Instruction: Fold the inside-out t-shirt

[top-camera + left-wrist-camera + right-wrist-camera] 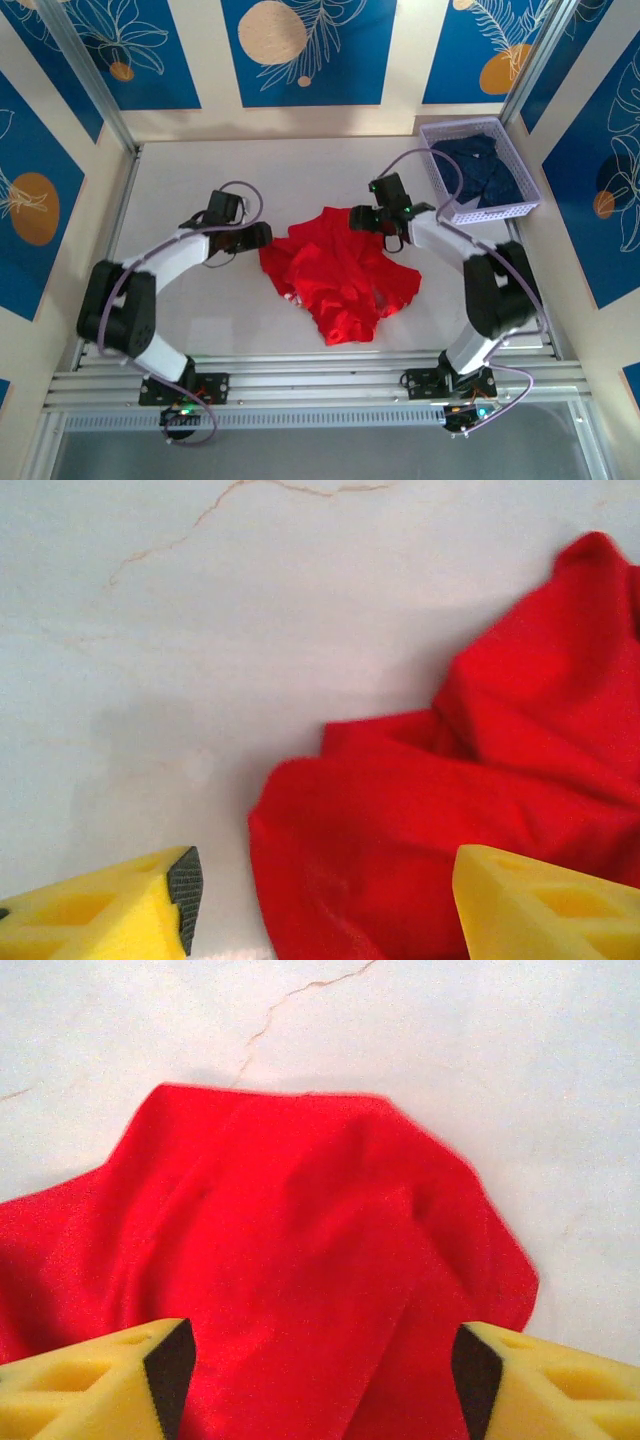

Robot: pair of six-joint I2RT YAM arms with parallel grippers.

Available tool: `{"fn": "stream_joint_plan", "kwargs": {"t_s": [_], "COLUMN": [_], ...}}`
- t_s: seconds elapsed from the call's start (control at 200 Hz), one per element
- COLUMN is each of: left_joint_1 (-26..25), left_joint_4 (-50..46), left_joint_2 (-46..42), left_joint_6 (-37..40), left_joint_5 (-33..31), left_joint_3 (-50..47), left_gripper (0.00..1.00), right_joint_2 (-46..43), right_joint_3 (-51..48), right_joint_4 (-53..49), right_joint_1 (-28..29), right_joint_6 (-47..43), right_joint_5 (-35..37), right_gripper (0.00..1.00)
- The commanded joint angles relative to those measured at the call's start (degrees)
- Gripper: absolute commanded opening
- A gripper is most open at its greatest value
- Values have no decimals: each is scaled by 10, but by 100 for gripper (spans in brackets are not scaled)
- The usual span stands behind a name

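red t-shirt [340, 275] lies crumpled mid-table [180, 190], between the two arms. left gripper [262, 236] released: jaws wide, at the shirt's left edge, cloth lying loose between the yellow fingers [90, 920]. right gripper [362, 218] released too, jaws spread over the far-right bunch of cloth. plain red face in both wrist views. pale speck at the near-left edge, too small to read. navy clothing [485, 170] sits in the lilac basket [520, 208], far right corner.

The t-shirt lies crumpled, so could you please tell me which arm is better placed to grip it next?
Probably right: the open right gripper straddles the t-shirt, cloth spanning the gap. The left gripper, also open, sits at the cloth's edge, bare table beside one finger.
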Motion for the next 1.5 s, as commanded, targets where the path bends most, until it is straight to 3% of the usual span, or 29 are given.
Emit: {"fn": "stream_joint_plan", "kwargs": {"t_s": [0.0, 0.135, 0.235, 0.38, 0.53, 0.56, 0.895, 1.11, 1.17, 1.22, 1.28, 1.35, 1.495], "left_joint_1": [-2, -14, -24, -26, -20, -14, 18, -21, -48, -73, -97, -117, -127], "left_joint_4": [34, 42, 59, 69, 92, 99, 17, 56, 51, 40, 14, -21, -41], "left_joint_2": [58, 118, 139, 164, 193, 191, -31, -187, -227, -253, -270, -278, -305], "left_joint_6": [-1, -6, -17, -26, -25, -30, 30, 47, 72, 91, 108, 114, 86], "left_joint_5": [43, 94, 122, 139, 204, 215, 183, 224, 224, 216, 213, 213, 165], "left_joint_3": [54, 80, 80, 83, 110, 116, 286, 180, 129, 82, 30, -24, -106], "left_gripper": [69, 70, 63, 41, 2, 0, 0, 0, 0, 0, 22, 40, 51], "right_joint_2": [65, 142, 173, 197, 172, 158, -52, -240, -295, -335, -371, -402, -442], "right_joint_3": [58, 110, 123, 157, 182, 186, 251, 96, 22, -42, -108, -170, -239], "right_joint_4": [-22, -54, -46, -38, -10, -3, -3, 17, 24, 22, 5, -23, -39], "right_joint_1": [-18, -20, -21, -26, -39, -41, -67, -67, -66, -66, -65, -63, -50], "right_joint_6": [-15, -10, 2, -4, -20, -25, -81, -108, -96, -76, -58, -43, -20], "right_joint_5": [-12, -45, -81, -112, -138, -139, -163, -137, -118, -102, -90, -73, -75], "right_gripper": [73, 73, 66, 32, 3, 0, 0, 1, 11, 29, 46, 56, 63]}}
